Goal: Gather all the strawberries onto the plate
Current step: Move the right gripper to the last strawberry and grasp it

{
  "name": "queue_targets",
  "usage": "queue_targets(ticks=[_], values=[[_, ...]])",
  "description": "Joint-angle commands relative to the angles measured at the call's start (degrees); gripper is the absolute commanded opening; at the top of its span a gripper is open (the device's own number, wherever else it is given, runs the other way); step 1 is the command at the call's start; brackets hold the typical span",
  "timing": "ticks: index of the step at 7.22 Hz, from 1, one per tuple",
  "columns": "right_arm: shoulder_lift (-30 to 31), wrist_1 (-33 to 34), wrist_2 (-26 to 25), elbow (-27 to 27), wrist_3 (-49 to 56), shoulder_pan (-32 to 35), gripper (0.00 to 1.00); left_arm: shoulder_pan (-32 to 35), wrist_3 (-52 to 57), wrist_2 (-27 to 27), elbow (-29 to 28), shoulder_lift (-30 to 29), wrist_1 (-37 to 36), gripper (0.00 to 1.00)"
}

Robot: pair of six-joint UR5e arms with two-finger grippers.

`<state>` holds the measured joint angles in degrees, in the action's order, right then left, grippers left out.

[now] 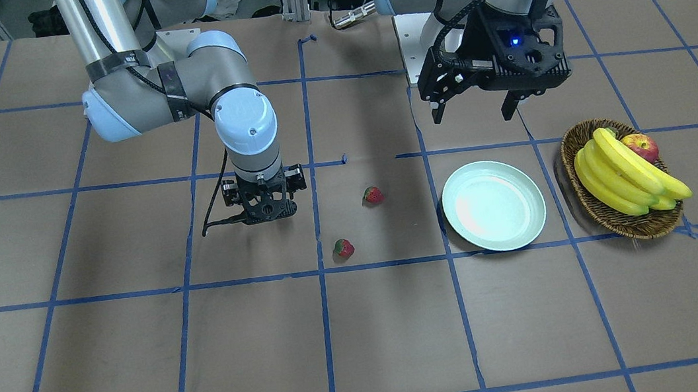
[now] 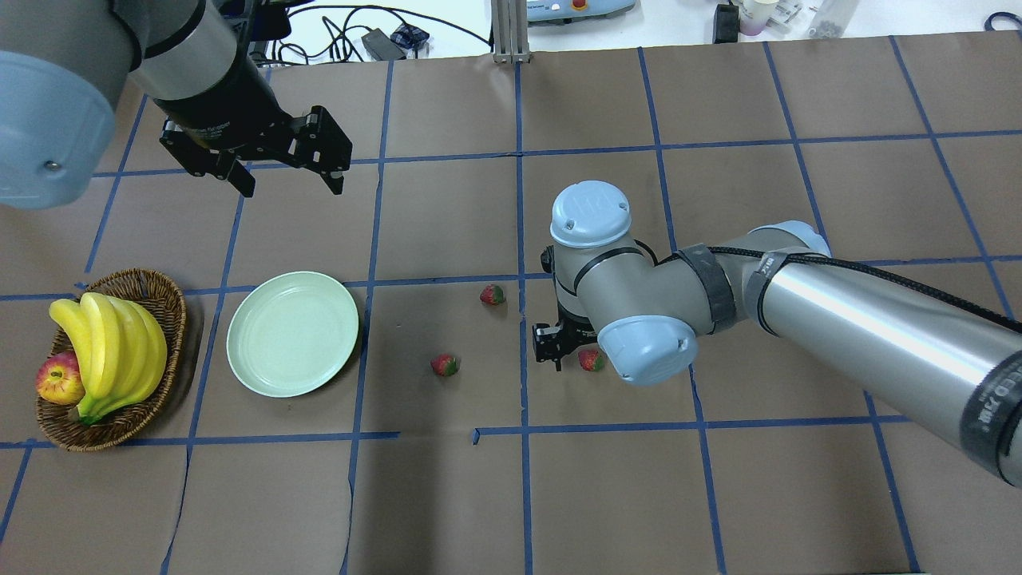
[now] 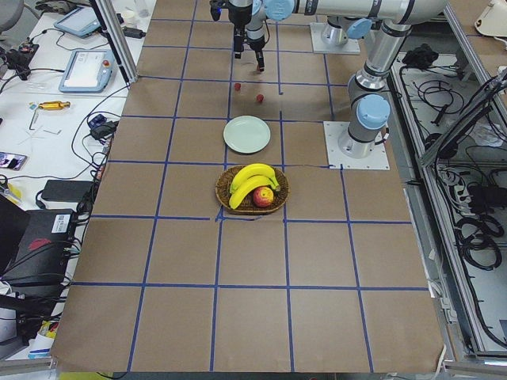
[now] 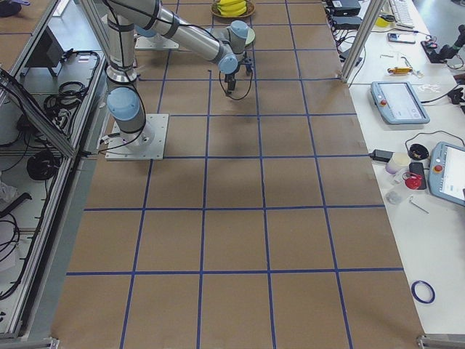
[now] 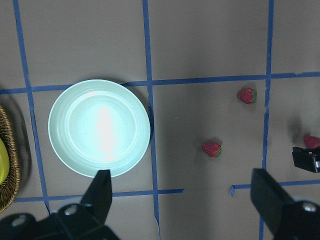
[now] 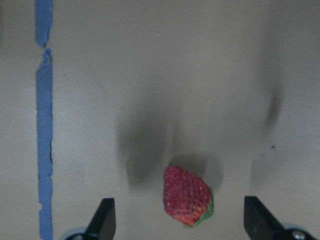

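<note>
Logging markings first: a black band [image 2: 994, 415] around the right arm carries pale lettering, too blurred to read.

Surfaces:
- Table [image 2: 718, 495]: matte brown paper-like cover with a blue tape grid, the tape ragged in places.
- Plate [image 2: 292, 333]: round, shallow, glossy pale mint with a raised rim. In the overhead view it sits just right of the basket.
- Basket [image 2: 164, 297]: brown wicker, holding smooth yellow bananas [image 2: 112, 343] and a red-yellow apple [image 2: 57, 378].

Strawberries (all three on the table, outside the plate, on its side away from the basket):
- First strawberry [image 2: 444, 365]: nearest the plate.
- Second strawberry [image 2: 493, 295]: a little farther from the plate.
- Third strawberry [image 6: 187, 196]: farthest from the plate. It has a pitted red skin and a green cap.

Grippers:
- Right gripper [image 6: 181, 217]: low over the table with its jaws wide. The third strawberry lies between the fingers, clear of both.
- Left gripper [image 2: 291, 186]: raised well above the table, jaws wide, holding nothing.

View differences:
- The front-facing view shows only two berries; the right wrist hides the third.
- The overhead view shows the third berry just beside the blue joint cap.
- Only the right wrist view shows the gap on each side of the third berry.
- The left wrist view takes in the plate and all three berries.
- In the exterior left view the berries are red specks.
</note>
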<state>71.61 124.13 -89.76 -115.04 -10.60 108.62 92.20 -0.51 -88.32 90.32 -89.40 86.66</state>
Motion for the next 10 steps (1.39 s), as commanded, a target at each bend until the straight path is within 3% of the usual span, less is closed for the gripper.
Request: queue_targets(ticks=[1, 2, 4, 7, 8, 10], values=[[-0.3, 3.7, -0.1, -1.5, 0.1, -0.2, 0.57, 0.0, 0.0, 0.1, 0.0, 0.0, 0.0, 1.00], [-0.9, 3.9, -0.1, -1.2, 0.1, -0.2, 0.33, 0.0, 0.0, 0.1, 0.0, 0.1, 0.0, 1.00], [-1.1, 4.3, -0.1, -1.2, 0.1, -0.2, 0.13, 0.0, 0.0, 0.1, 0.0, 0.1, 0.0, 1.00], [-0.5, 3.6, 1.9, 3.4, -2.6, -0.1, 0.07, 0.0, 0.0, 0.1, 0.0, 0.0, 0.0, 1.00], [-0.9, 3.5, 4.9, 5.9, -5.5, 0.2, 0.07, 0.0, 0.0, 0.1, -0.1, 0.0, 0.0, 1.00], [-5.0, 3.3, 7.5, 14.4, -15.7, 5.2, 0.07, 0.0, 0.0, 0.1, -0.1, 0.4, 0.0, 1.00]])
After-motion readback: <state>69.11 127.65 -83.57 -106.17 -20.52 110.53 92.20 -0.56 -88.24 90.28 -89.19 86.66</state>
